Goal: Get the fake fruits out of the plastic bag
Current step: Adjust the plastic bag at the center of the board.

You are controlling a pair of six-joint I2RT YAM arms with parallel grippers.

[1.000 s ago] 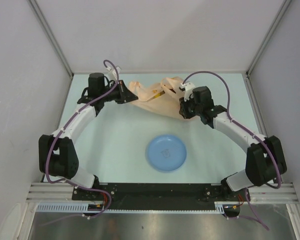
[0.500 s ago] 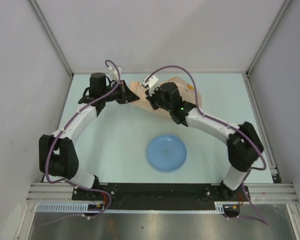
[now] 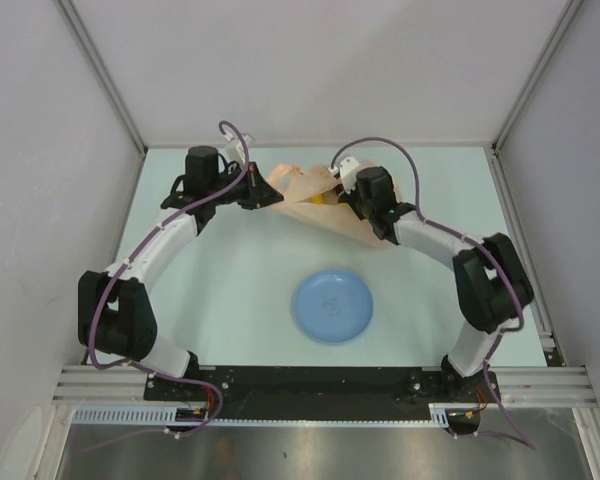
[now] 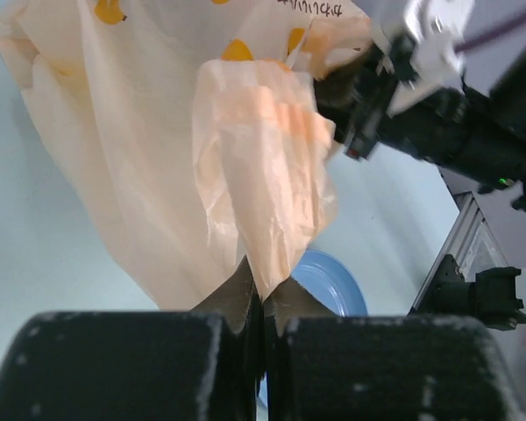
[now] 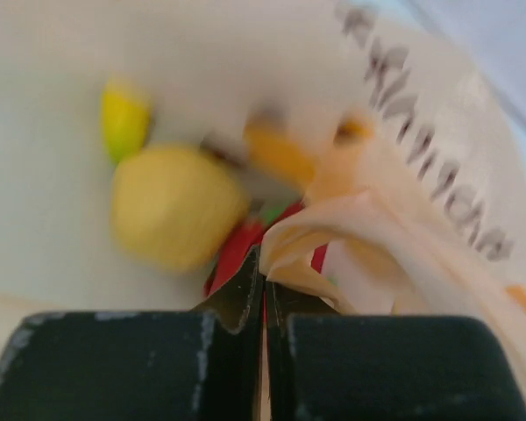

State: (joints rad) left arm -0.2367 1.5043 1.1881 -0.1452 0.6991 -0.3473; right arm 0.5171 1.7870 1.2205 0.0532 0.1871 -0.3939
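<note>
Nearest you in the overhead view, the blue plate [image 3: 332,306] lies on the table [image 3: 230,270], well apart from the plastic bag [image 3: 302,188]. The bag sits crumpled at the far middle, between the two wrists. That view hides the right fingertips, so read the grips from the wrist cameras.

Your left gripper [image 4: 263,294] has its jaws clenched on a pleated fold of the bag's film. Past the fold you see the plate's edge, and farther off the right arm [image 4: 438,132] at the bag's other side.

Your right gripper [image 5: 263,279] is closed tight on a ruffle of film at the bag's mouth. Only this camera looks inside, where the fake fruits [image 5: 193,224] are in the bag:
- a yellowish round fruit [image 5: 162,206] lies left of the pinch;
- a red fruit [image 5: 235,253] touches it, just beyond the fingertips;
- a small yellow-green piece [image 5: 123,118] lies deeper in.

All of this is blurred. You cannot tell whether the orange patch [image 5: 276,153] is fruit or print. From overhead, only a speck of yellow shows at the opening.
</note>
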